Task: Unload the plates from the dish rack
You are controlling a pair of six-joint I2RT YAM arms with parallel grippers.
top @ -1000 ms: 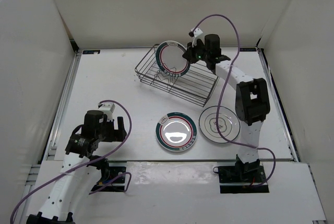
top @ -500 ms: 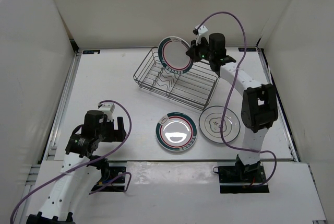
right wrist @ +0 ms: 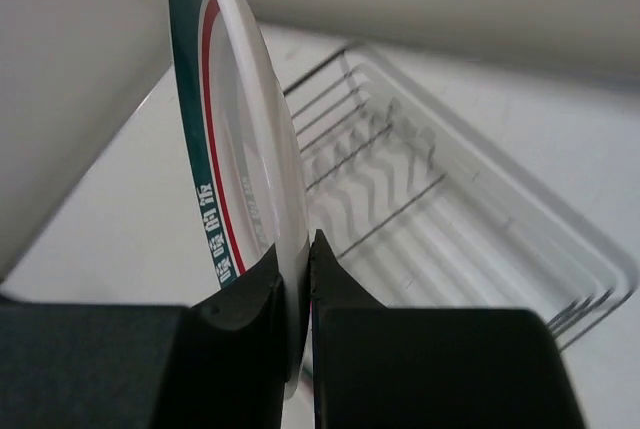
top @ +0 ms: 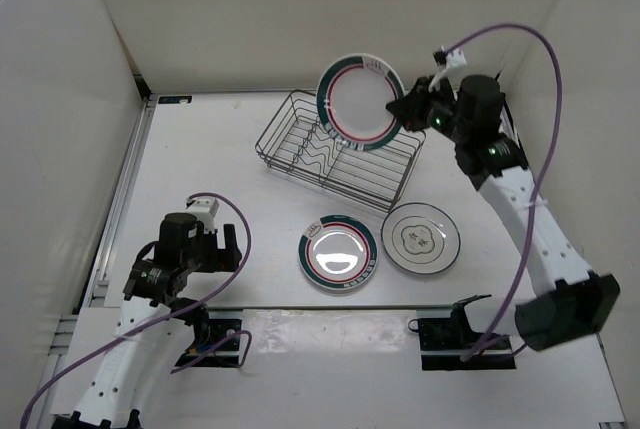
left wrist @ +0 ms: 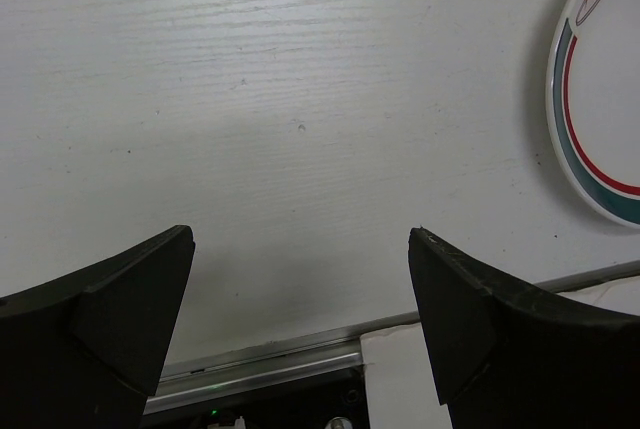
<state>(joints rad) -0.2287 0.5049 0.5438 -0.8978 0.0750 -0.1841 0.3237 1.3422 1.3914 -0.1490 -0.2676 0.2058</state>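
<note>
Above far edge of silver wire dish rack [top: 320,157]: right gripper [top: 403,109] pinches upright white green-and-red banded plate [top: 358,101] by rim; set-down likely lies toward near edge. Left gripper [left wrist: 300,239] spread.

Left arm [top: 115,364]: your 8 o'clock, white links, black joints.
Right arm [top: 530,219]: your 3 o'clock, same white and black, green wrist lights.
Cables [top: 510,27]: purple, one per wrist.
Left hand [left wrist: 300,239]: two matte black wedge fingers.
Right hand [right wrist: 297,254]: black fingers too.
</note>
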